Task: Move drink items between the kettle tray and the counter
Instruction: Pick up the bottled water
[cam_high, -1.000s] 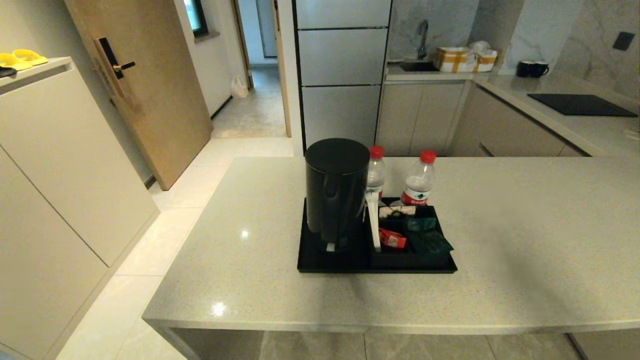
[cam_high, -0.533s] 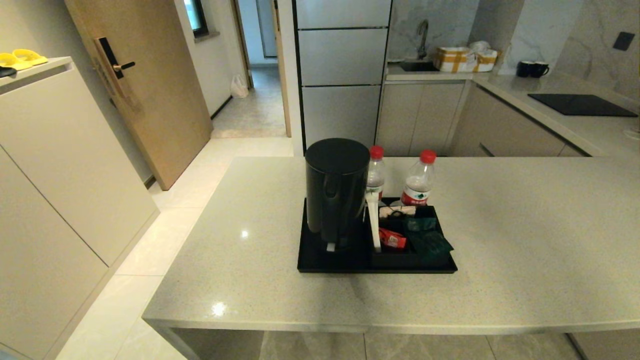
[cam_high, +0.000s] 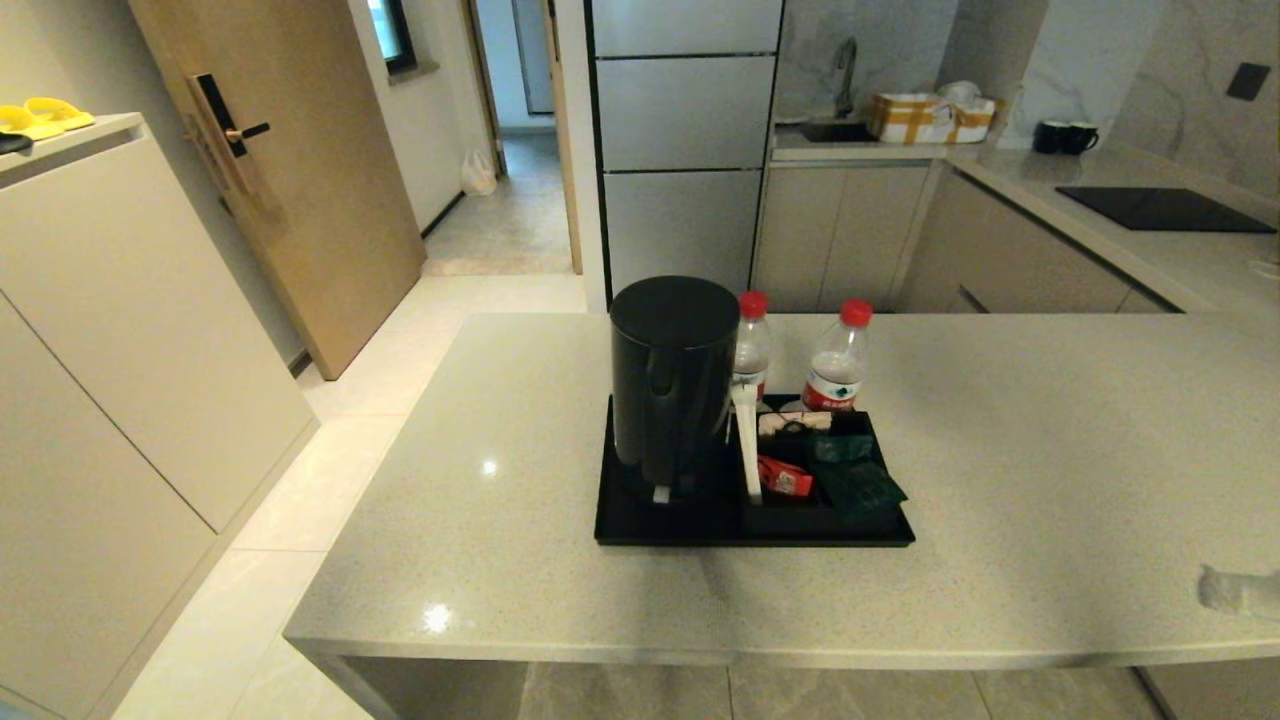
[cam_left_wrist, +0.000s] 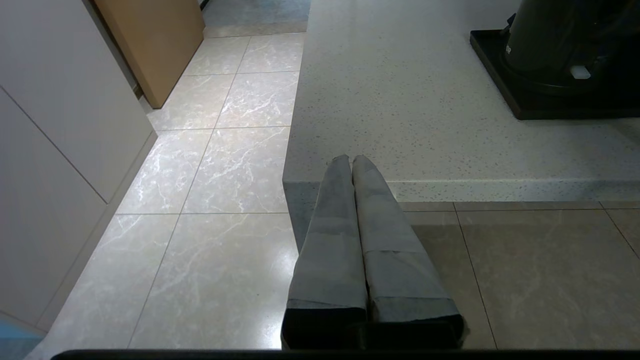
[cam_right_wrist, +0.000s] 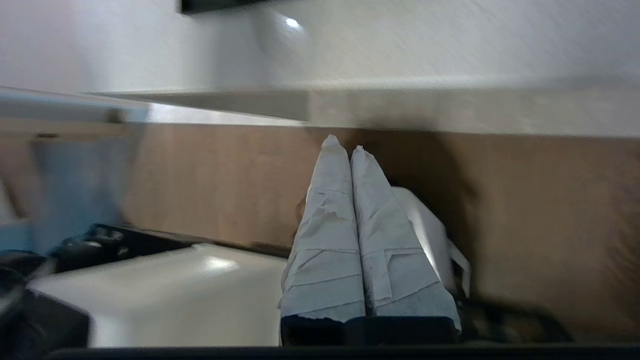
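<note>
Black kettle tray flat near the middle of the pale speckled counter. On its left half, tall black kettle, upright on its round base. On its right half, divided sachet box with a red sachet and a dark green packet tilted over its right wall. At the tray's far edge, two red-capped water bottles, upright, side by side, the left one partly hidden behind the kettle.

Left gripper low at the counter's near left corner, fingers pressed together on nothing, tray and kettle well beyond the fingertips and off to one side. Right gripper above the counter's thick edge, fingers likewise closed and empty, wood-toned panel just past the tips; in the head view only a blurred pale sliver at the counter's near right edge.

Beyond the counter: pale marble floor tiles, wooden door, tall grey cabinet fronts, L-shaped worktop with black cooktop and sink tap.
</note>
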